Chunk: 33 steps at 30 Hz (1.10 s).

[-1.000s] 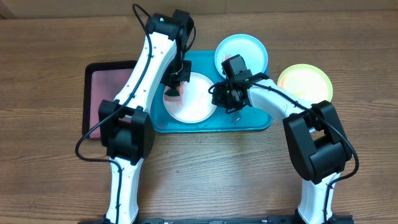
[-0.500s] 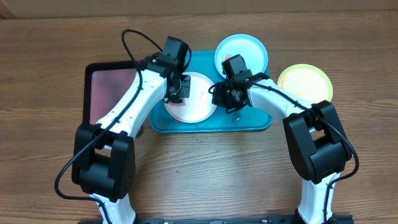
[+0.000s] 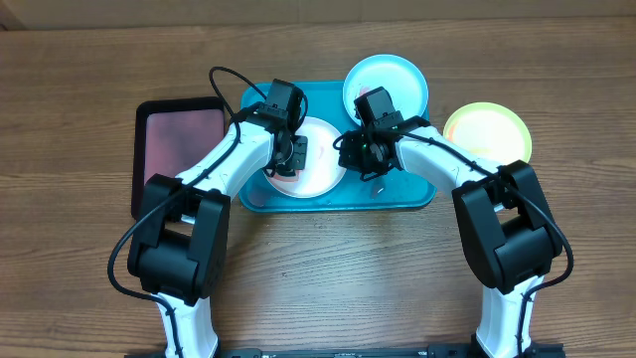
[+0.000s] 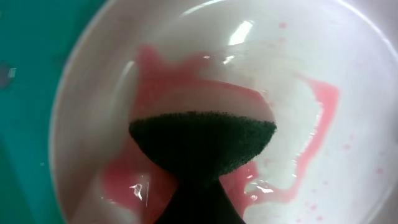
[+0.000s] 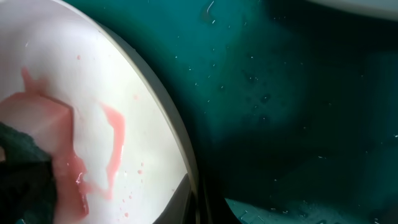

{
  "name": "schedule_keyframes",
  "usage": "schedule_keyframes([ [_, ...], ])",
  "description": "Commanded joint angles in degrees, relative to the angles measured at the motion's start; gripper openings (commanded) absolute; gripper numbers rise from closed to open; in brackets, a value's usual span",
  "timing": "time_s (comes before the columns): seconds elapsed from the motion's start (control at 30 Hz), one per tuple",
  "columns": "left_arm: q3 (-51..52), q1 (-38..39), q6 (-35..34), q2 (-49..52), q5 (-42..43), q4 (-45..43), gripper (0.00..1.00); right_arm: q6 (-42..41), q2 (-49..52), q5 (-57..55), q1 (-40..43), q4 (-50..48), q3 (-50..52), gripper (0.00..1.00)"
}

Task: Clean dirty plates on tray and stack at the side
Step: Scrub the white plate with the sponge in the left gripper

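Note:
The white plate (image 3: 323,164) lies on the left half of the teal tray (image 3: 407,184), with red smears on it (image 4: 311,155). My left gripper (image 3: 288,159) is shut on a dark green sponge (image 4: 202,140) and presses it onto the smeared plate. My right gripper (image 3: 356,154) is shut on the white plate's right rim (image 5: 186,162), one finger on each side of it. The sponge also shows at the left edge of the right wrist view (image 5: 18,177). The light blue plate (image 3: 386,85) sits on the tray's far right corner. The yellow-green plate (image 3: 487,129) lies on the table, right of the tray.
A black-rimmed tray with a pinkish inside (image 3: 179,149) lies left of the teal tray, close to my left arm. The wooden table (image 3: 328,268) stretches in front of both trays.
My left arm has swung its elbow down and to the left, and the sponge has come down onto the white plate. My right arm has not moved.

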State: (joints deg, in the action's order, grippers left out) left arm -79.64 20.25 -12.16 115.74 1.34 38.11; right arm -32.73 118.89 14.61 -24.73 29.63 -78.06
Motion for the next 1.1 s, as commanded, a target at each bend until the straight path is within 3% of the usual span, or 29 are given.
schedule_keyframes([
  [0.0,-0.7,1.5,2.9,1.4,9.9,0.2,0.04,0.2,0.9,1.5,0.4,-0.5,-1.1,0.04],
  [0.07,-1.2,2.1,1.9,1.4,7.8,-0.5,0.04,0.2,0.9,2.9,0.3,-0.2,-1.1,0.04],
  [0.23,-1.2,3.0,-6.7,1.4,-7.0,-3.3,0.04,0.1,0.9,3.5,-1.9,1.1,-1.1,0.04],
  [0.47,-1.2,1.0,-13.0,1.4,-18.9,-5.9,0.05,0.1,0.9,3.0,-3.0,1.0,-1.1,0.04],
  [0.57,-1.2,0.4,-13.8,1.4,-20.0,-4.9,0.04,0.1,0.9,3.0,-3.0,1.1,-1.1,0.04],
  [0.73,-1.2,0.4,-10.3,1.4,-13.0,3.1,0.04,0.1,0.9,3.0,-3.0,1.1,-1.1,0.04],
  [0.83,-1.2,0.4,0.7,1.4,-0.4,7.2,0.04,0.1,0.9,3.0,-3.0,1.0,-1.1,0.04],
  [0.87,-1.2,0.4,8.3,1.4,8.3,9.0,0.04,0.1,0.9,3.0,-3.0,1.0,-1.1,0.04],
  [0.9,-1.2,0.4,11.3,1.4,12.4,9.9,0.04,0.1,0.9,3.0,-3.0,1.0,-1.1,0.04],
  [1.07,-1.2,0.4,12.7,1.4,16.6,7.4,0.04,0.1,0.9,3.1,-3.0,1.0,-1.1,0.04],
])
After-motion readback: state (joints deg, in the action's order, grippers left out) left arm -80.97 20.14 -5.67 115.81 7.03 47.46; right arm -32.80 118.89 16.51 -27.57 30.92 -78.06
